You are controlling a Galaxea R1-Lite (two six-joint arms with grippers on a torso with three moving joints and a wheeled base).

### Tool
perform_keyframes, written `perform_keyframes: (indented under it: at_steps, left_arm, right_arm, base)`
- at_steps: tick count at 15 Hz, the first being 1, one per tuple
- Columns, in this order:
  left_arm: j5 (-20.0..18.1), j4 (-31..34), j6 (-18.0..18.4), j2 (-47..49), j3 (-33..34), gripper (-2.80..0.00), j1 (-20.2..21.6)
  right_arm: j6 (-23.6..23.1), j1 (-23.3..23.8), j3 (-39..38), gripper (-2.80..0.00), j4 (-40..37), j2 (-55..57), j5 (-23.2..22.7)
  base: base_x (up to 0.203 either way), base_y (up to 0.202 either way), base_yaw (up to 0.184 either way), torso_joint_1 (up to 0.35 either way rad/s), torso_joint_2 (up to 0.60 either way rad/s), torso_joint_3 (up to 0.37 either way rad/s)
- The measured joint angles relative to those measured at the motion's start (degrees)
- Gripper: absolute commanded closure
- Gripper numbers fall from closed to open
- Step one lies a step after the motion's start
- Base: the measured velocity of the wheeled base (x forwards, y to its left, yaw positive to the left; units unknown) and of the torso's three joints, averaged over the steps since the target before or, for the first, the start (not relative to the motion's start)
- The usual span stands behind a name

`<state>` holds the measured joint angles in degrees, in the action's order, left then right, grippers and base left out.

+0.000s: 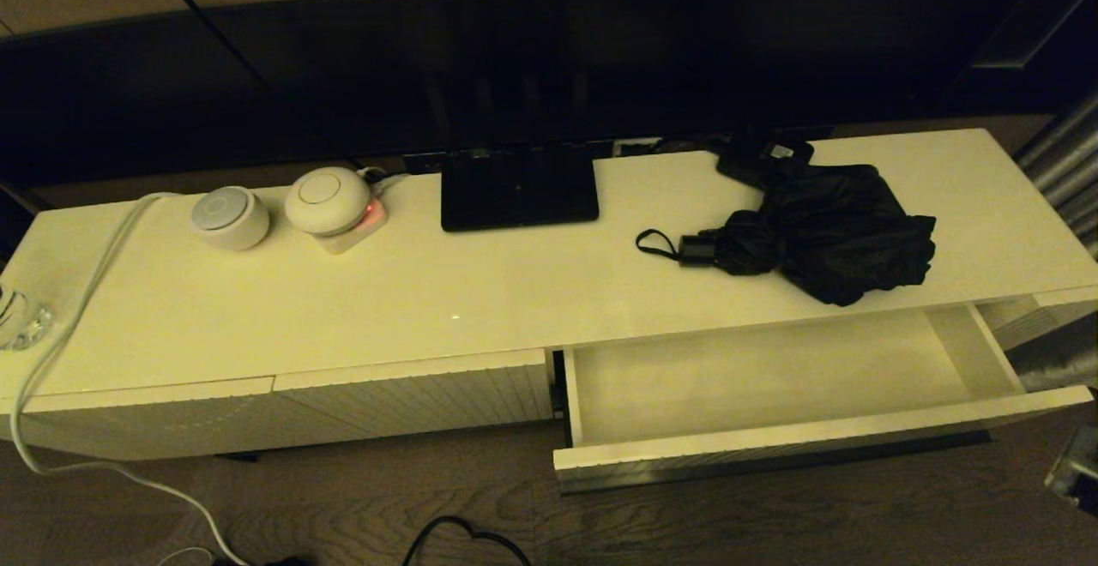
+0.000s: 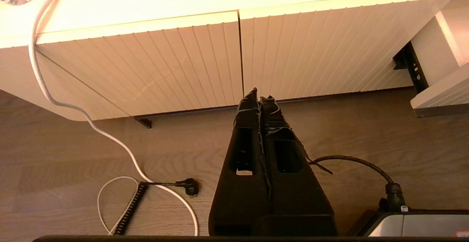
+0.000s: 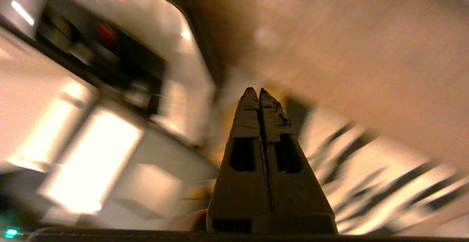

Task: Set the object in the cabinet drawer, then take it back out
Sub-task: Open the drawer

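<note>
The black folding umbrella [image 1: 823, 236] lies on the cabinet top at the right, handle and wrist loop [image 1: 656, 244] pointing left, no gripper touching it. Just below it the cabinet drawer [image 1: 772, 373] stands pulled out, its cream interior bare; a corner of it shows in the left wrist view [image 2: 441, 88]. My left gripper [image 2: 259, 94] is shut with nothing in it, low over the floor in front of the closed ribbed fronts [image 2: 205, 58]. My right gripper [image 3: 255, 91] is shut and holds nothing, away from the cabinet; neither gripper shows clearly in the head view.
On the cabinet top [image 1: 429, 292] stand two round white devices [image 1: 230, 216] [image 1: 328, 199], a flat black stand plate [image 1: 518, 189] and a small black box [image 1: 768, 159]. A white cable [image 1: 60, 343] hangs over the left edge. Cables lie on the wooden floor [image 2: 146, 183].
</note>
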<state>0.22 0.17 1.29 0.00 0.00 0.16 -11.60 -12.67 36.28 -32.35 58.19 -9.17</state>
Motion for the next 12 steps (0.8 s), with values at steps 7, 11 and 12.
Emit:
perform_keyframes:
  at_steps: [7,11,12]
  left_arm:
    - [0.0,0.0,0.0,0.0,0.0,0.00,0.0]
    - [0.0,0.0,0.0,0.0,0.0,0.00,0.0]
    - [0.0,0.0,0.0,0.0,0.0,0.00,0.0]
  right_arm:
    - [33.6,0.4,10.9,0.00,-0.9,11.4,1.0]
    - [34.6,0.3,17.8,0.00,3.6,21.4,4.0]
    - [34.7,0.1,19.4,0.00,4.7,23.3,4.6]
  base:
    - [0.000,0.000,0.000,0.000,0.00,0.000]
    - [0.000,0.000,0.000,0.000,0.00,0.000]
    - [0.000,0.000,0.000,0.000,0.00,0.000]
